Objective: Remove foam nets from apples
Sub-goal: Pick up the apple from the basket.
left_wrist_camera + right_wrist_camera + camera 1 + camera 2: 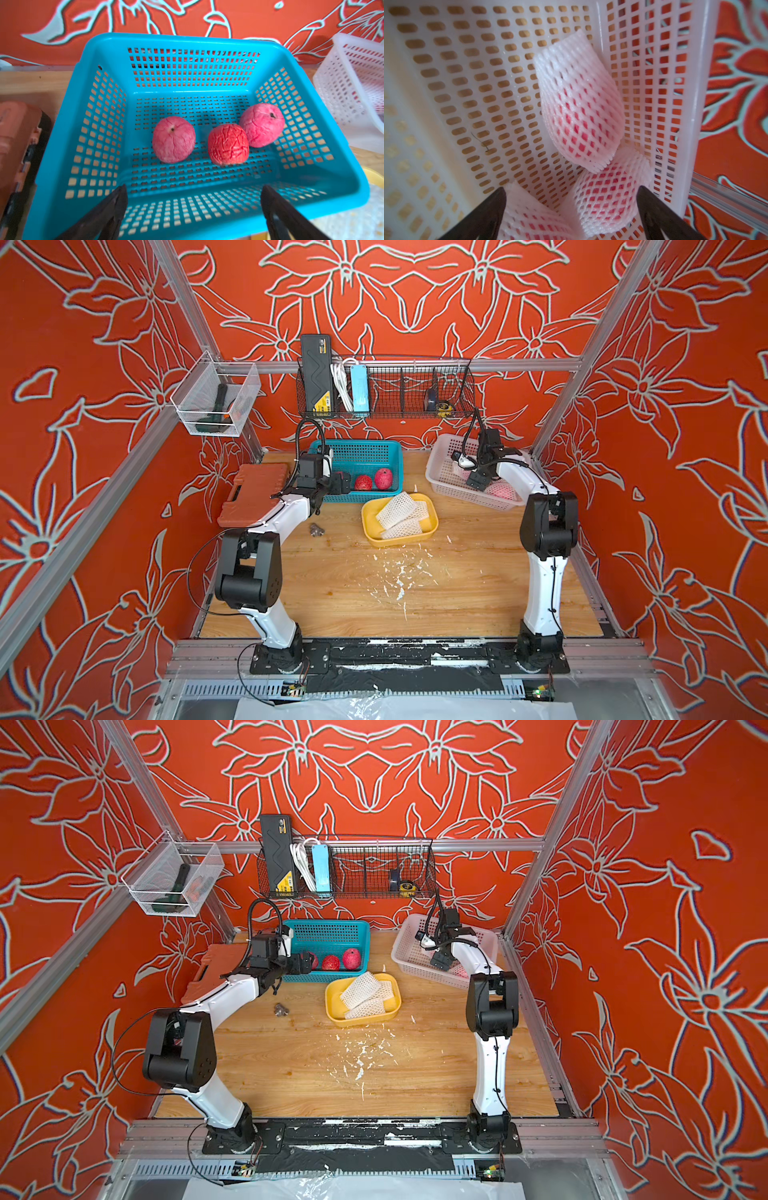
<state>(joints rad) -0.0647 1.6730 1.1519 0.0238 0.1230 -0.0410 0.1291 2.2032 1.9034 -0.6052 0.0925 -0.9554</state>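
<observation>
Foam nets (579, 108), soft white diamond-holed mesh, are sleeving round apples (603, 192) in the perforated white basket (698, 83); bare wrinkled red apples (173, 139) are sitting in the slotted blue basket (187, 40). Left gripper (194, 188) and right gripper (572, 189) are each gaping wide, holding nothing.

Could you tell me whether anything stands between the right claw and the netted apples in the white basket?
Nothing visible does. The right claw is open above the white basket, pointing straight at three netted apples, with only bare basket floor around them.
</observation>
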